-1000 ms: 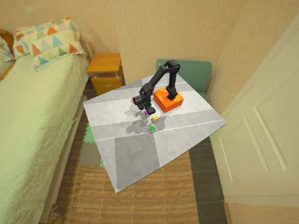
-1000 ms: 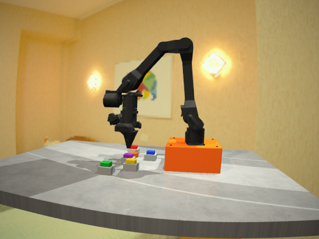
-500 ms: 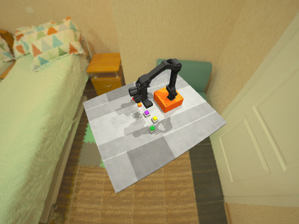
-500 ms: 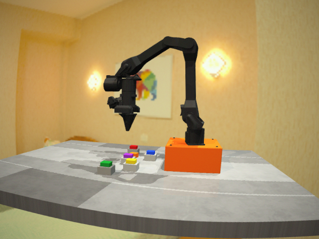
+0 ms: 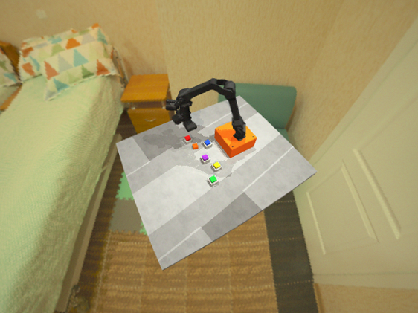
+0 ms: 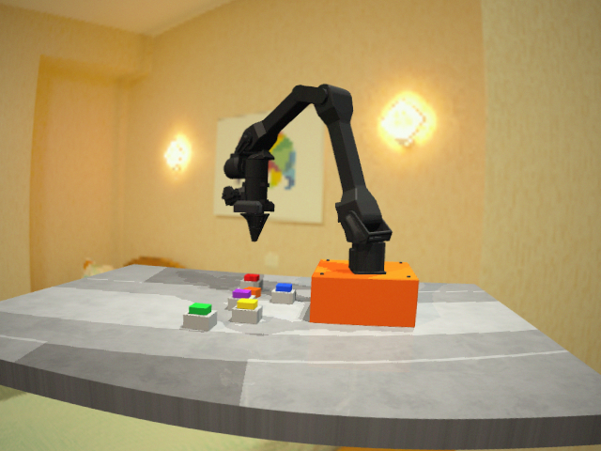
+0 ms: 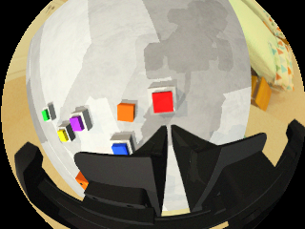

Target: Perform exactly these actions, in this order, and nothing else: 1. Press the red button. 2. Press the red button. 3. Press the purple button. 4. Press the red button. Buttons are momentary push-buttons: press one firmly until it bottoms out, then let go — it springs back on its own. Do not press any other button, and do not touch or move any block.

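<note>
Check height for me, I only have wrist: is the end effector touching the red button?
Observer: No. In exterior the shut end effector hangs well above the red button, with wall showing between them.
Operator: Lined up over it?
Observer: Roughly. In exterior the tip sits almost straight above the red cap.
Operator: Orange block in the way of a straight drop?
Observer: Likely not. In exterior the block lies on the table on the near side of red, next to the purple button, not under the tip.
</note>
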Robot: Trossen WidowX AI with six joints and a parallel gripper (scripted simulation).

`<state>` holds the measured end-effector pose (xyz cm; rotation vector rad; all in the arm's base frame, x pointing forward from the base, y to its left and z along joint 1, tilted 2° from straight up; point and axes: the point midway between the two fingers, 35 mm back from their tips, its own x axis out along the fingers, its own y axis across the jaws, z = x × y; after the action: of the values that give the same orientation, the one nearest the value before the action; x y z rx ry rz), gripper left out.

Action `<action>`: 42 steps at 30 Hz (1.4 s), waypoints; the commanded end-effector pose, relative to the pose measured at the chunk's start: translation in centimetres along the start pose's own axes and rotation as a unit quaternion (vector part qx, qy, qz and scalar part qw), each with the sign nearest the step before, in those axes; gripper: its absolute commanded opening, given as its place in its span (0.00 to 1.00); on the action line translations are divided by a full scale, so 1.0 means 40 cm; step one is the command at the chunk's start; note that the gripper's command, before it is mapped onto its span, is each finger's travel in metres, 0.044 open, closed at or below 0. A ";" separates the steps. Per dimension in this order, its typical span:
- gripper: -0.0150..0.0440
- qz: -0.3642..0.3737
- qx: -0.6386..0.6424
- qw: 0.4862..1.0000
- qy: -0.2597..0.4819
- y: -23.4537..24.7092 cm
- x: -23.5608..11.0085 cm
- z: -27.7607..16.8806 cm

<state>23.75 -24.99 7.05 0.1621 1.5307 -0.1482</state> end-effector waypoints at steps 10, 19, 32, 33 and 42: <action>0.29 0.000 -0.009 1.000 -0.002 0.002 0.155 0.009; 0.29 0.000 -0.009 1.000 -0.002 0.001 0.192 0.010; 0.29 0.000 -0.009 1.000 -0.002 0.002 0.236 0.009; 0.29 0.000 -0.009 1.000 -0.002 0.002 0.236 0.009; 0.29 0.000 -0.009 1.000 -0.002 0.002 0.236 0.009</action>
<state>24.61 -25.17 -2.12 0.1417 1.5226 -0.1399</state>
